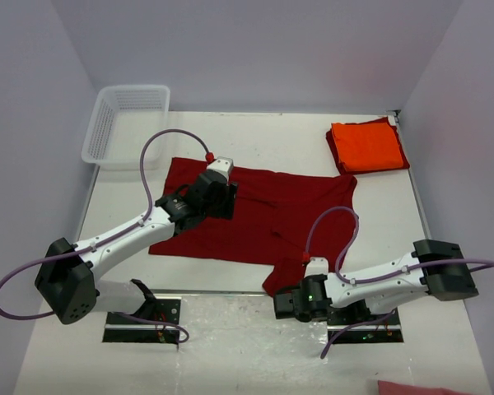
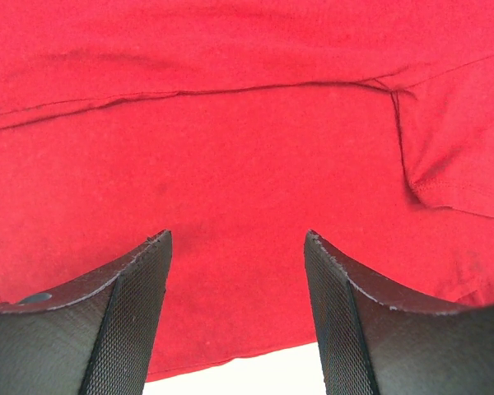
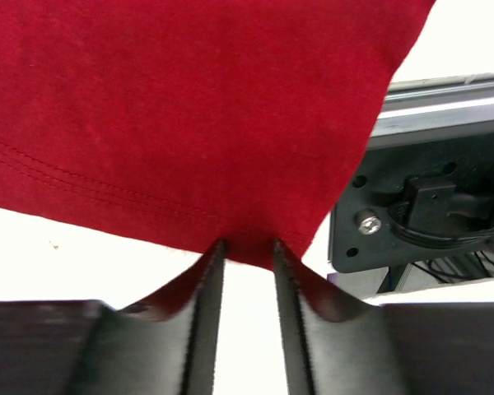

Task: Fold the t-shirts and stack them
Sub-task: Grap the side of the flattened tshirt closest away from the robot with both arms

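One crimson shirt (image 1: 263, 210): left pincer (image 2: 237, 236) spread above, right pincer (image 3: 247, 244) at hem

A white plastic mesh basket (image 1: 125, 123) stands upright at the far left corner of the white table (image 1: 230, 346). Pale lilac walls (image 1: 272, 49) close the table in at the back and on both sides. A small white object (image 1: 393, 119), too small to identify, sits at the far right corner. A bit of pink cloth (image 1: 420, 387) shows at the near right edge, cut off by the frame.

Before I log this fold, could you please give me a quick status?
Left hand open over crimson t-shirt. Right hand pinching its near hem. Orange t-shirt folded, far right. Nothing seen in the way.
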